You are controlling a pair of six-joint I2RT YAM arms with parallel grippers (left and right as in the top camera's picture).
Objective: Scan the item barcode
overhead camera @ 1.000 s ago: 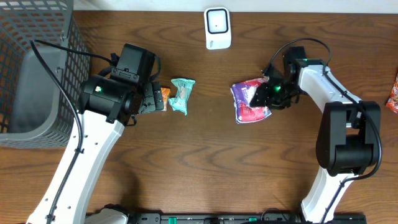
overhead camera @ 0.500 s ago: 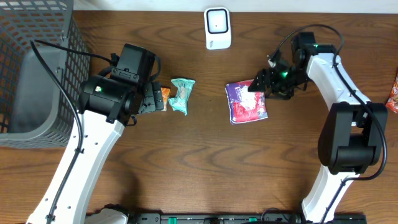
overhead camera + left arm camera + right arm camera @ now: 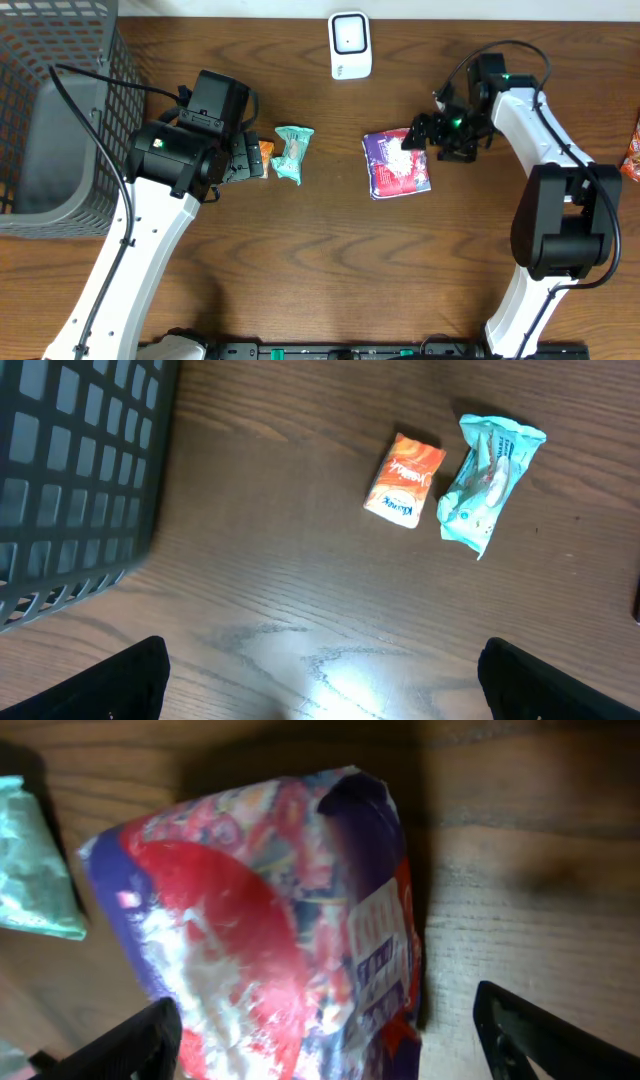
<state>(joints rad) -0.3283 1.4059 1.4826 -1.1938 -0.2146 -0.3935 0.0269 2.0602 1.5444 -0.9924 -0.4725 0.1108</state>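
The purple-and-red snack bag [image 3: 398, 163] lies flat on the tabletop, right of centre, nearer the back edge where the white scanner [image 3: 350, 45] stands. The right claw [image 3: 430, 142] hangs wide over its right end, holding nothing. The left claw [image 3: 320, 680] is wide too, near an orange packet [image 3: 405, 493].

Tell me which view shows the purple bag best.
Right wrist: the bag fills the frame close up, and its white label faces the camera, though it is too blurred to read. Overhead shows the whole bag, but small. Left wrist does not show it.
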